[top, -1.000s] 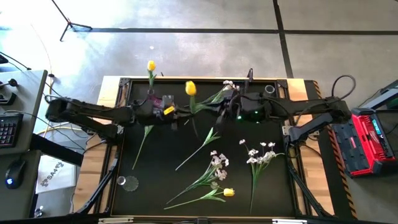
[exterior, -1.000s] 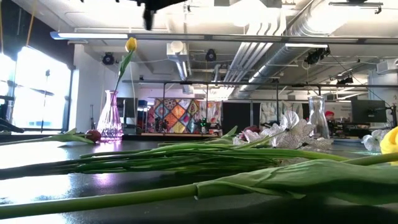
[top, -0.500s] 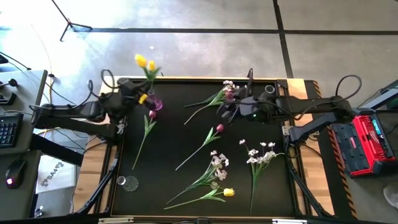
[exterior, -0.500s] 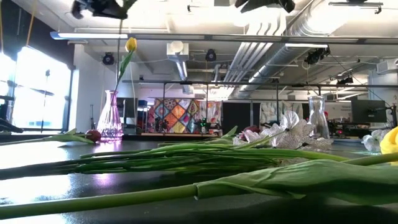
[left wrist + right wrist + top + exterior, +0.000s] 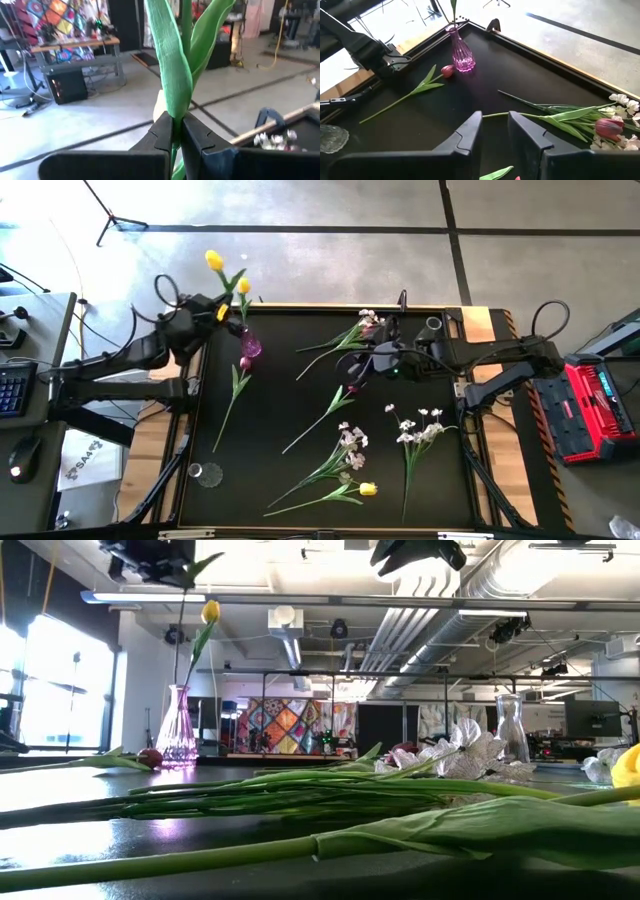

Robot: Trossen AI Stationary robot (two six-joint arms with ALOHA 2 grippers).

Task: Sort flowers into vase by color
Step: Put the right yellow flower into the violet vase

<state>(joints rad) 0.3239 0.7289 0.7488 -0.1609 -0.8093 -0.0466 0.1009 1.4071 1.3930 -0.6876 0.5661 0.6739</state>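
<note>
My left gripper (image 5: 212,312) is over the table's far left corner, raised above the pink vase (image 5: 250,345), and shut on a yellow tulip (image 5: 213,260). In the low view that tulip's stem (image 5: 182,635) hangs from the gripper (image 5: 150,555) down to the vase's mouth (image 5: 178,688). A second yellow tulip (image 5: 243,285) stands in the vase. My right gripper (image 5: 362,362) hovers open over the table's far middle, beside a bunch of white sprays and a red tulip (image 5: 607,127). More tulips and sprays lie flat on the table. My left gripper pinches the yellow tulip between its two fingers at the stem, where the leaves wrap it (image 5: 176,122). The fingers lie across the stem. The flower is lifted clear of the table and roughly upright, bloom above the fingers, lower stem hanging toward the pink vase.
A red tulip (image 5: 245,364) lies just in front of the pink vase, another (image 5: 352,388) mid-table. White sprays (image 5: 350,445) (image 5: 420,425) and a yellow tulip (image 5: 368,489) lie nearer. A clear vase (image 5: 432,325) stands at the far right, a glass (image 5: 205,473) at the near left.
My left gripper has carried the yellow tulip from the table's far middle toward the far left corner and up, bringing it over the pink vase. The flower has turned from lying level to nearly upright. My right gripper has stayed by the far middle, drifting slightly left.
</note>
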